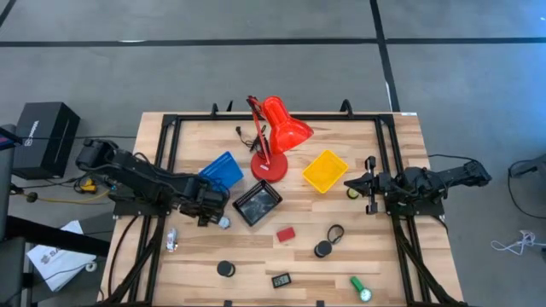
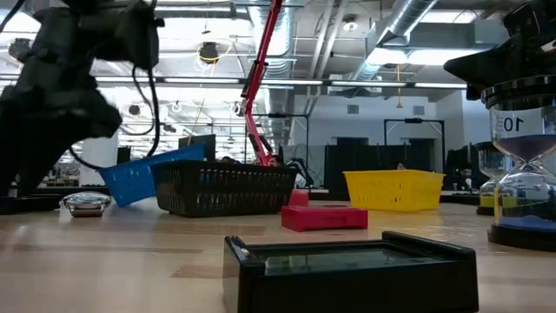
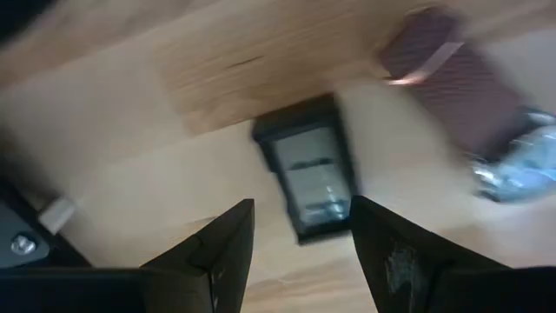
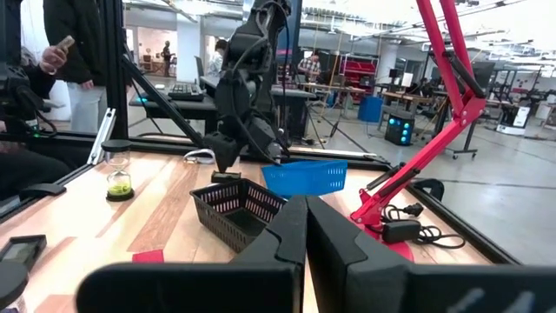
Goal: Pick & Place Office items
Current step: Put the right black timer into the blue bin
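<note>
From above, three trays: blue tray (image 1: pixel 223 168), black basket (image 1: pixel 257 203), yellow tray (image 1: pixel 325 170); none visibly holds an item, so most sorting looks undone. Loose on the table: red block (image 1: pixel 286 233), two black discs (image 1: pixel 225 269), one display unit (image 1: pixel 281 279), green cylinder (image 1: pixel 360 287), black loop (image 1: pixel 335 231). The left gripper (image 1: pixel 207 217) hovers beside the basket.

In the left wrist view its fingers (image 3: pixel 217 252) stand apart, gripping nothing.

In the right wrist view, the right gripper (image 4: pixel 306 228) is closed, empty.

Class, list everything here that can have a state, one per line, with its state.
left gripper: open, empty
right gripper: shut, empty
desk lamp: standing upright
blue tray: tilted
black tray: upright on table
yellow tray: upright on table
</note>
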